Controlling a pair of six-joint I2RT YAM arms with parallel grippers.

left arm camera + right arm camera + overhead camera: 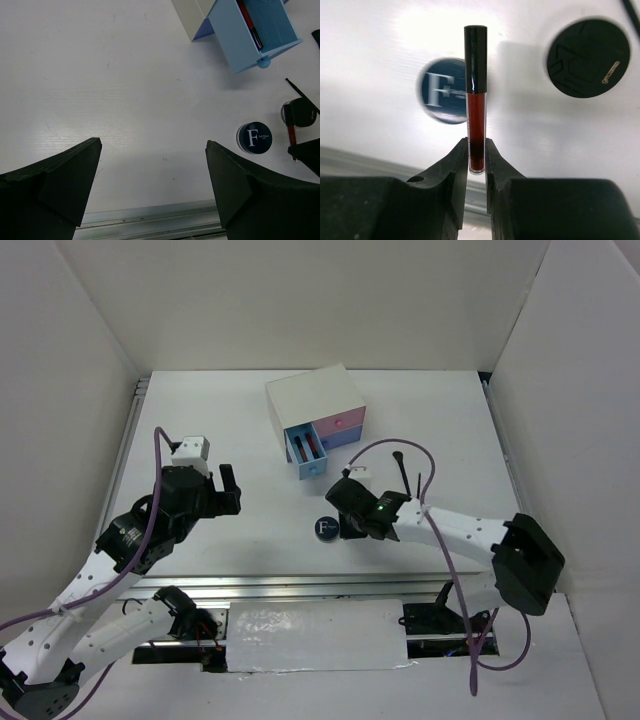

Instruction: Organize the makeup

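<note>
Near the compact [442, 97], the dark-red tube [476, 115] is clamped by the right gripper [476, 150], likely to be carried to the blue drawer [235, 35].

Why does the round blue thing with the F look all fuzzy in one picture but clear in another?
Right wrist view: the blue compact is smeared and blurry behind the sharp red tube in the right claw, and the table glares white. Left wrist view: its F is crisp. Top view: even light, soft shadows.
</note>
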